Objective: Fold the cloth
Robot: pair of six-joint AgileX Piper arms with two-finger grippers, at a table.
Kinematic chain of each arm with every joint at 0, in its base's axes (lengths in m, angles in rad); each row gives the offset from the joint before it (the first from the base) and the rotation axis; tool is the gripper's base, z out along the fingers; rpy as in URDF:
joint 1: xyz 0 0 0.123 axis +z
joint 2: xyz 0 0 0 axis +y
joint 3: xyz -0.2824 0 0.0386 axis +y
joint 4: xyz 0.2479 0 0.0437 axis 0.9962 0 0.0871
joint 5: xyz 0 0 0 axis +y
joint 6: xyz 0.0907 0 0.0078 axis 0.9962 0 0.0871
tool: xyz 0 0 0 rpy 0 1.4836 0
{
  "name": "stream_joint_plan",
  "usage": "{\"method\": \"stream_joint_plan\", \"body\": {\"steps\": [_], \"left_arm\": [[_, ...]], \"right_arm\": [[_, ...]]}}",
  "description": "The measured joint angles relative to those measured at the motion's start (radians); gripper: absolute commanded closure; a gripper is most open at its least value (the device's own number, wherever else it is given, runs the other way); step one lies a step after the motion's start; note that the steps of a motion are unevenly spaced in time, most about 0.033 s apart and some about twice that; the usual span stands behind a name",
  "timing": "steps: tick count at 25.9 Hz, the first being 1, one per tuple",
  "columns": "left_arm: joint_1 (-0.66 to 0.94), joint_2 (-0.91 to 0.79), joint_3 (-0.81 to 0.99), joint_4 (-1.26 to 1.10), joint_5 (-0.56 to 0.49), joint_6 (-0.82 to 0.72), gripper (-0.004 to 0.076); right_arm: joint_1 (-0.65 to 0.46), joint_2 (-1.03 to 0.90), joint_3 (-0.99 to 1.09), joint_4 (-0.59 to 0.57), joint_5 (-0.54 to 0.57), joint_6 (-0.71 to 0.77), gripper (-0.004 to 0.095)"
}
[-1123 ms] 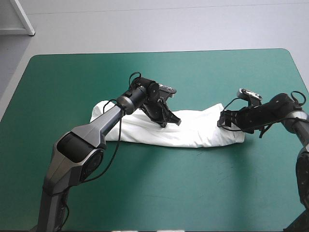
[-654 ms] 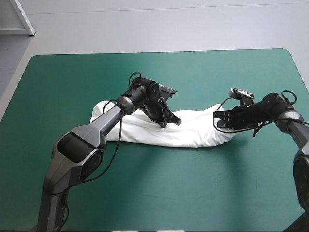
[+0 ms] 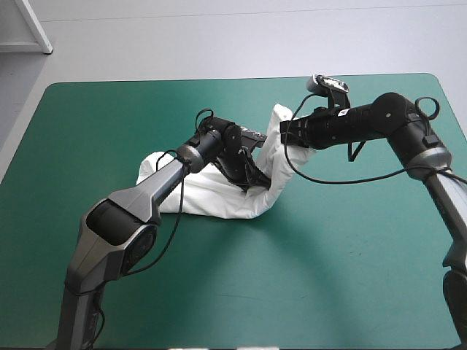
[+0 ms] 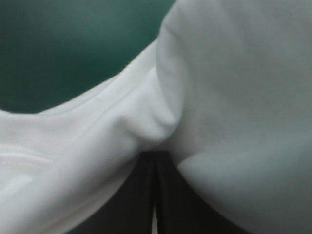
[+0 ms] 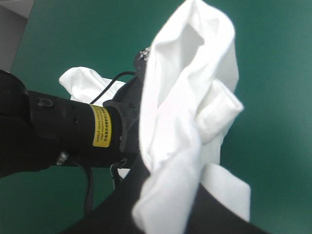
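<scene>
Folding stands about midway, by my reading: the white short-sleeved fabric T-shirt [image 3: 211, 197] lies near the middle of the teal-green table cover [image 3: 328, 262] as a long narrow band, so the lengthwise folds look done. The right gripper [image 3: 286, 135] has its black fingers pinched almost closed on the band's right end, which hangs raised clear of the table and arches over toward the left half. The left gripper [image 3: 257, 179] sits low on the band's middle, its fingers shut with nothing between them, seemingly pressing on the cloth at the crease line. Left to do, I judge: lay the raised end onto the flat half, let go, and perhaps fold once more.
</scene>
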Motion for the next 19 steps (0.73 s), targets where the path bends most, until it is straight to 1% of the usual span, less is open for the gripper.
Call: {"method": "stream_joint_plan", "body": {"steps": [6,9,16,18,19], "left_arm": [[-0.002,0.002,-0.047,0.014,0.046,0.038,0.0732],[-0.008,-0.020,-0.084,0.092,0.072,0.034,0.0732],[0.063,-0.229,-0.072,0.143,0.082,0.028,0.0732],[0.106,-0.310,-0.022,0.145,0.083,0.037,0.0732],[0.148,-0.399,0.049,0.151,0.084,0.042,0.0732]], "right_arm": [[0.028,0.000,-0.007,-0.019,0.000,0.018,0.0923],[0.028,0.000,-0.007,-0.019,0.000,0.019,0.0923],[0.032,0.008,-0.008,-0.002,-0.004,0.012,0.0923],[0.043,0.009,-0.008,0.006,-0.013,0.008,0.0923],[0.066,0.011,-0.012,0.008,-0.026,0.007,0.0923]]}}
